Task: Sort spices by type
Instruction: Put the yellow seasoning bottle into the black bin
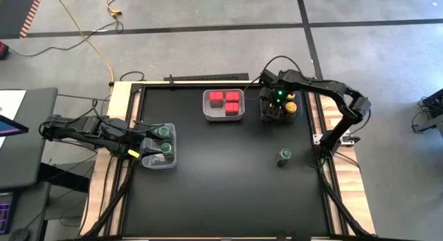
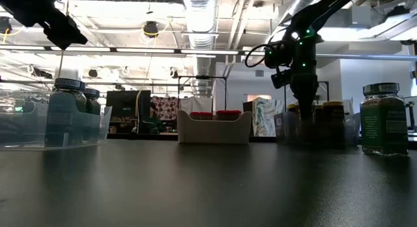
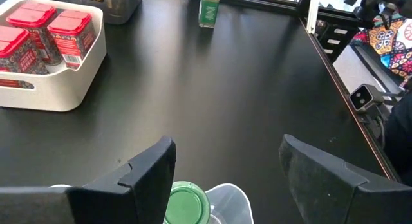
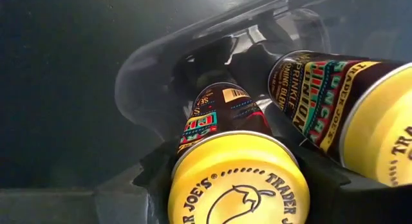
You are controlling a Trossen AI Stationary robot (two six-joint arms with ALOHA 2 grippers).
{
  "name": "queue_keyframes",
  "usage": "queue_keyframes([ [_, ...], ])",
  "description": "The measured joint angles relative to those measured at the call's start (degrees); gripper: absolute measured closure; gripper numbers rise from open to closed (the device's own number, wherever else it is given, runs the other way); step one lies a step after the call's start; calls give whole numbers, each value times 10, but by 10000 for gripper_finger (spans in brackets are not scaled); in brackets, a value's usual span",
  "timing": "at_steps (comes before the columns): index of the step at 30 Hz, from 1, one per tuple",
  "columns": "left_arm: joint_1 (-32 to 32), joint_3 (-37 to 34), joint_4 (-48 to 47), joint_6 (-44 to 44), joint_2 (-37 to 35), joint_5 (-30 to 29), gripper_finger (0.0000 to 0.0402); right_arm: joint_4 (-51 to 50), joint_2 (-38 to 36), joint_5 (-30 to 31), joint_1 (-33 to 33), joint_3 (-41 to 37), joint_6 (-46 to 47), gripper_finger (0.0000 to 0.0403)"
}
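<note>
Right gripper (image 4: 235, 185) down in clear tray (image 1: 266, 111) at table's far right, clenched round yellow-lidded jar (image 4: 238, 179) beside another yellow-lidded one, seemingly to group that kind. Left gripper (image 3: 222, 169) released above green-lidded jars (image 1: 163, 132) in left tray. One green-lidded jar (image 1: 284, 156) alone on table, unsorted.

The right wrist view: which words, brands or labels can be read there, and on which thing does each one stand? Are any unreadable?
"TRADER JOE'S": embossed on the round yellow lid of the dark jar between the right gripper's fingers.
"TRA": cut off, on the neighbouring yellow-lidded dark jar.
"SPRINKLE": on that neighbour's patterned label; the other words there are too blurred.
The held jar's label: unreadable.
</note>
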Motion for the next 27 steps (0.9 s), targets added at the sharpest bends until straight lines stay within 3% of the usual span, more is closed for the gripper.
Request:
queue_keyframes([
  [27,0,0,0,0,0,0,136,-12,-3,3,-11,0,-2,136],
])
